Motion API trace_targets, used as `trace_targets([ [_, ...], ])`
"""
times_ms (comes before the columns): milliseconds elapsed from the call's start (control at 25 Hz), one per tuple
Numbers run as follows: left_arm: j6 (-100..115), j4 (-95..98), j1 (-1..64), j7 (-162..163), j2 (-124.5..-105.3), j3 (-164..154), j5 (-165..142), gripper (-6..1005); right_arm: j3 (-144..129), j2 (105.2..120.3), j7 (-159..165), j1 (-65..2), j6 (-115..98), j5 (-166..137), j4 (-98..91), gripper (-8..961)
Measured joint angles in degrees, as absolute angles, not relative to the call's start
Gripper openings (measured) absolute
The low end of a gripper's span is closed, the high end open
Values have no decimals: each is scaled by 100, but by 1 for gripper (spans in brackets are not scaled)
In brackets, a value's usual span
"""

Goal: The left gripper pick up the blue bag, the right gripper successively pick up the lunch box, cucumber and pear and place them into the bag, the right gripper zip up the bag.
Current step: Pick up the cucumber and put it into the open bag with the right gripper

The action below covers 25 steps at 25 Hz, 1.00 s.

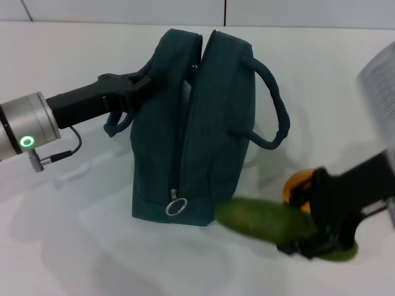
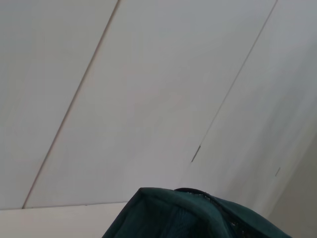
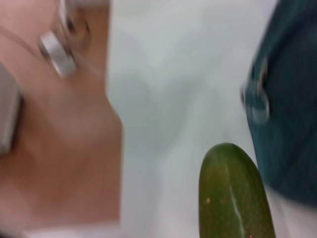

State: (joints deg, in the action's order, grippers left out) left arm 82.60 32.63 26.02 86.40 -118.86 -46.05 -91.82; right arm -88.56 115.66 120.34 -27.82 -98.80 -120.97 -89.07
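Observation:
The blue bag [image 1: 197, 129] stands upright on the white table, a dark teal tote with its top zipper open and the zipper pull [image 1: 176, 206] hanging low at the front. My left gripper [image 1: 139, 83] is shut on the bag's upper left edge; the bag's top [image 2: 188, 215] shows in the left wrist view. My right gripper [image 1: 308, 231] is shut on the green cucumber [image 1: 265, 221], held level just above the table at the bag's front right. The right wrist view shows the cucumber [image 3: 233, 193] beside the bag [image 3: 290, 99]. A yellow-orange fruit [image 1: 295, 185], seemingly the pear, lies behind the right gripper. The lunch box is out of view.
One of the bag's handles [image 1: 274, 114] arches out to its right side, the other to its left. A blurred white part of the right arm [image 1: 379, 80] fills the upper right. A pale green patch [image 1: 342, 253] shows under the right gripper. The white table [image 1: 74, 246] extends to the left front.

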Motion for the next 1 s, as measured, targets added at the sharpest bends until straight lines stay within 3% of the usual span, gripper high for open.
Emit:
trace_targets([
  [320,8445,3301,2566,8640,-11900,-4605,-9005,42,-6888,11567,9714,-2681,-9772,-9379,-6961,557],
  [640,8828,3304,2562,8689,-11875,-4603,-8891,42,-6325,11564,8275,-3351,-9271,-7734,-4338,558],
  [1000,8910,3300,2577,8702,-11899,-4607,-8886,42,-6371,11606,7976,-4020,-9193,-7286,-3575,560],
])
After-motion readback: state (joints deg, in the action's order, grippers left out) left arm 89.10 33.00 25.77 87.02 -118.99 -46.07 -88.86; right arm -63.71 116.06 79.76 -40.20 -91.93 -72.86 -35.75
